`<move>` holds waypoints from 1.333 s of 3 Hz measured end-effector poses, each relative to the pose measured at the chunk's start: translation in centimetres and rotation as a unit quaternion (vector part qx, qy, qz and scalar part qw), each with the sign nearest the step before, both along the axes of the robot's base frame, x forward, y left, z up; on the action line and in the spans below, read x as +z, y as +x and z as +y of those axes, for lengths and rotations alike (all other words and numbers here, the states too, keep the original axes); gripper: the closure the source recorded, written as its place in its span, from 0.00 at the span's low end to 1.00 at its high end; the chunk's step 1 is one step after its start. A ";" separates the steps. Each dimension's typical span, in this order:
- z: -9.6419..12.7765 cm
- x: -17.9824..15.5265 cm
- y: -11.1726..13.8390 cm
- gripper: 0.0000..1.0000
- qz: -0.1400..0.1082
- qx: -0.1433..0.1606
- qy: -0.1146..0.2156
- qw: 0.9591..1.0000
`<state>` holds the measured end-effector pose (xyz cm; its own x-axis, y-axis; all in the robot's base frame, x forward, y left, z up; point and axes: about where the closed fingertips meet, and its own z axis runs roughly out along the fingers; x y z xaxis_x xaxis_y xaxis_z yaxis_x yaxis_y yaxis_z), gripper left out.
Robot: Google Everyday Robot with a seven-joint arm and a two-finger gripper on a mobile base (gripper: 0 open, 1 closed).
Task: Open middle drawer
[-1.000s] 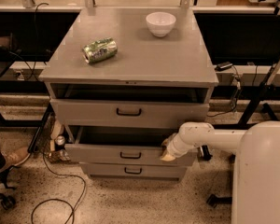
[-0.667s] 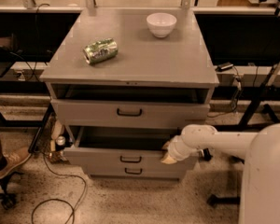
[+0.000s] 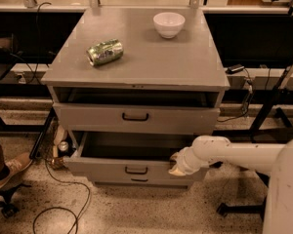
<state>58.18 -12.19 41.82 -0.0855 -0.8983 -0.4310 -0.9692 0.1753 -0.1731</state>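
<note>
the middle drawer [image 3: 102, 167], a wide, shallow grey metal drawer, sits second of three in the front of a grey table [image 3: 151, 62]. it stands part way out, its front nearer the camera than the drawer fronts above and below, with a dark open cavity showing behind its upper edge. its small black handle [image 3: 136, 170] is at the centre of the front.

the gripper [image 3: 177, 163] is at the right end of that front, pressed against or hooked over the upper edge, to the right of the handle and not on it. it is closed; whether it is clamped on the edge cannot be told. the white arm [image 3: 234, 154] reaches in from the right, roughly level with the drawer.

the drawer's long axis runs left to right across the view, and nearly all of it lies to the left of the gripper. its travel looks to be straight out toward the camera, so a further pull would likely run that way, drawn from one end rather than the middle.

above it is the top drawer [image 3: 88, 116]; below it is the lowest drawer [image 3: 139, 180]. on the table lie a crushed can [image 3: 105, 52] on its side and a white bowl [image 3: 169, 24], well apart.
</note>
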 end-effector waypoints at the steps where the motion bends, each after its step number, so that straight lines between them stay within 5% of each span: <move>1: 0.0 -0.2 0.0 1.00 0.000 0.000 0.000 1.000; 2: 0.3 0.0 -4.8 1.00 0.033 -0.016 0.024 0.999; 3: 0.3 0.0 -4.8 1.00 0.033 -0.016 0.024 0.999; 4: 0.3 0.0 -4.8 0.81 0.033 -0.016 0.024 0.999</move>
